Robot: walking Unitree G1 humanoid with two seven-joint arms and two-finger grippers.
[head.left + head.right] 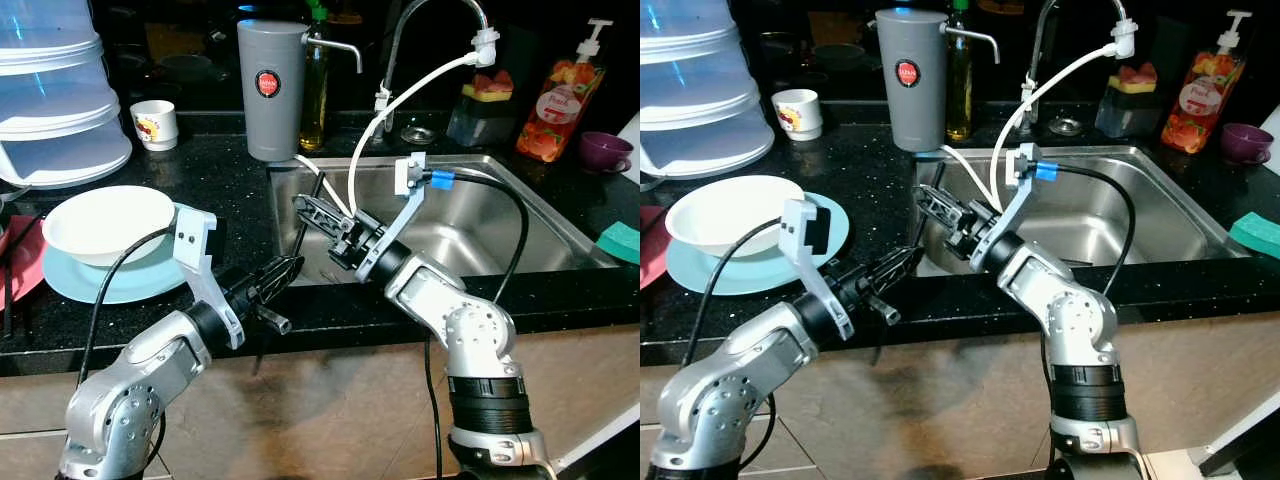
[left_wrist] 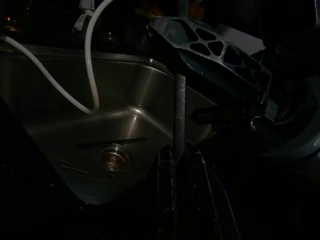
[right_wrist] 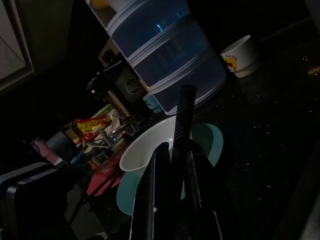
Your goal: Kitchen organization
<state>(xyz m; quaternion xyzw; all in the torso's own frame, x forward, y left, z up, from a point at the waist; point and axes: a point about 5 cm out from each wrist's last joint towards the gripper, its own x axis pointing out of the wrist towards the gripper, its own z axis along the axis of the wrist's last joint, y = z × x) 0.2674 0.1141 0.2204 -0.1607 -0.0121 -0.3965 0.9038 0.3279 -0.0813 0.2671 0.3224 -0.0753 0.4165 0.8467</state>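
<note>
Both hands (image 1: 322, 212) on one utensil (image 2: 179, 117)

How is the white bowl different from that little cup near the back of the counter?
The white bowl is wide, shallow and plain; the small cup is narrow, taller for its width, and carries a red and yellow print. The bowl sits on a light blue plate near the counter's front; the cup stands directly on the black counter. Both are white and upright.

White bowl (image 1: 108, 222), lt-blue plate (image 1: 75, 283).
</note>
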